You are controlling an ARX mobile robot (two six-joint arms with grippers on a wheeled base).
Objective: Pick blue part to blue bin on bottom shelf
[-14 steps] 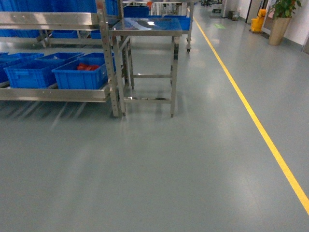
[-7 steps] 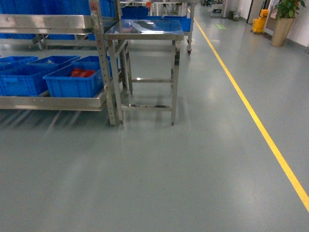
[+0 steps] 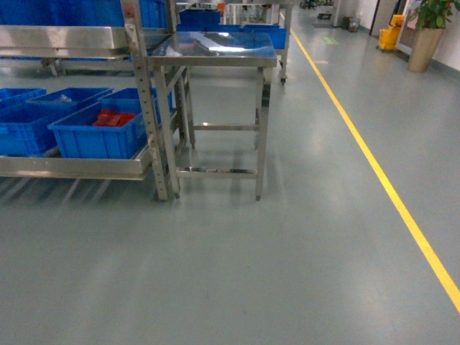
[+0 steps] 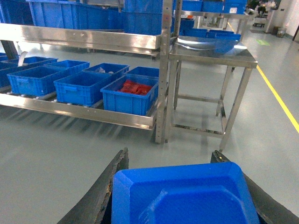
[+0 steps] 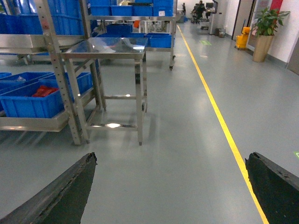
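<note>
Grips the blue part (image 4: 182,196) on two opposite sides with the left gripper (image 4: 171,161), jaws closed against it, carrying it low and well short of the rack, likely so as to keep it steady in transit. Faces the bottom shelf (image 4: 93,114) at a slant, with a row of blue bins (image 4: 81,86) resting on it behind the shiny front rail, open tops up and easy to drop into. Shows red pieces in the end bin (image 4: 128,95) beside the upright; cannot tell which bin is meant for the part. Leaves the right gripper (image 5: 170,161) spread wide and empty, pointing at bare floor, probably kept clear of the load. Places a steel table (image 4: 210,49) just beside the rack's end and a yellow floor line (image 3: 388,187) off to the right.
</note>
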